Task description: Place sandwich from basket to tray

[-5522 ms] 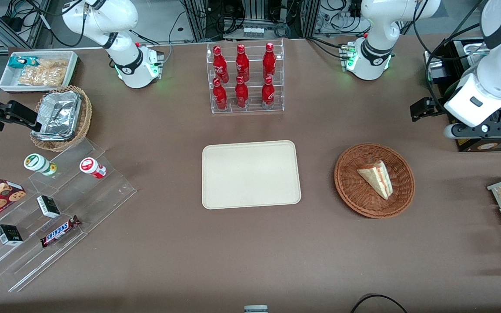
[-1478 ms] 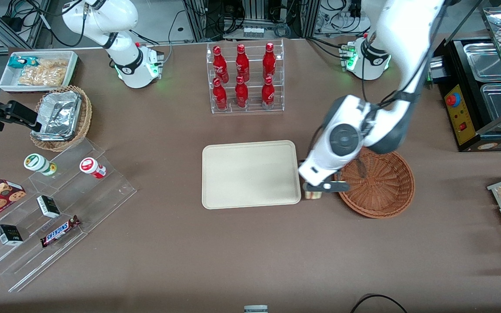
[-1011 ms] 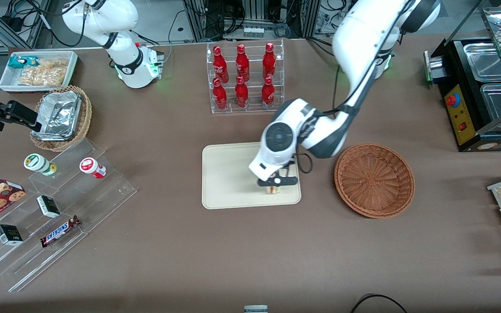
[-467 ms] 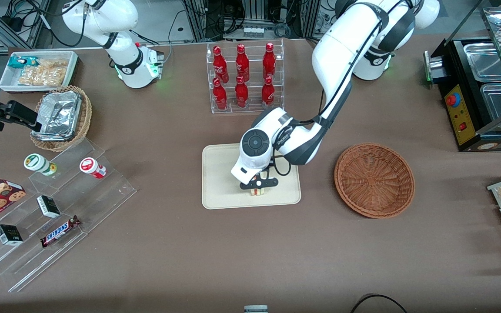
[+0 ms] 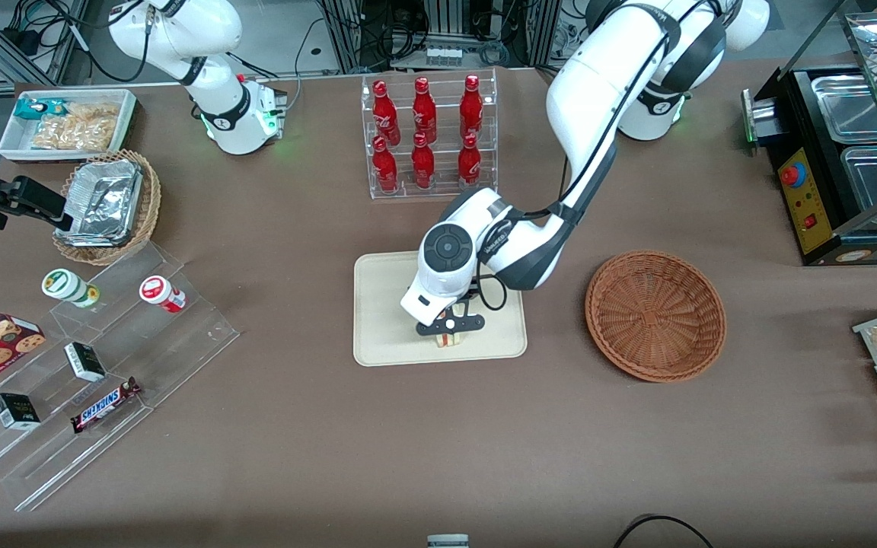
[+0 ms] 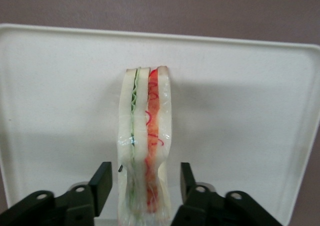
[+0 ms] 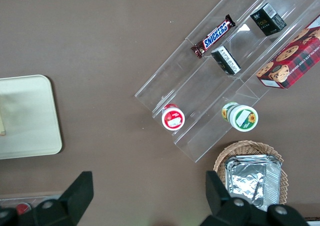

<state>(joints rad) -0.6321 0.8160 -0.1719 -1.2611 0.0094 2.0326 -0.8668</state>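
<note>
The sandwich [image 5: 448, 339] stands on its edge on the beige tray [image 5: 385, 304], close to the tray's rim nearest the front camera. My left gripper [image 5: 450, 329] hangs right over it. In the left wrist view the sandwich [image 6: 145, 146], wrapped in clear film, shows its green and red filling, and the gripper [image 6: 145, 181] is open around it. Each of the black fingers [image 6: 102, 182] stands a small gap off the bread. The wicker basket [image 5: 655, 316] sits empty beside the tray [image 6: 60, 85], toward the working arm's end.
A clear rack of red bottles [image 5: 429, 137] stands farther from the front camera than the tray. Toward the parked arm's end are a stepped acrylic shelf with snacks [image 5: 96, 365], a tan basket with foil containers [image 5: 107, 205] and a white bin [image 5: 65, 122].
My arm carried the sandwich from the basket to over the tray, then sank slightly toward the tray's near rim. The basket has been empty since 1.5 s ago.
</note>
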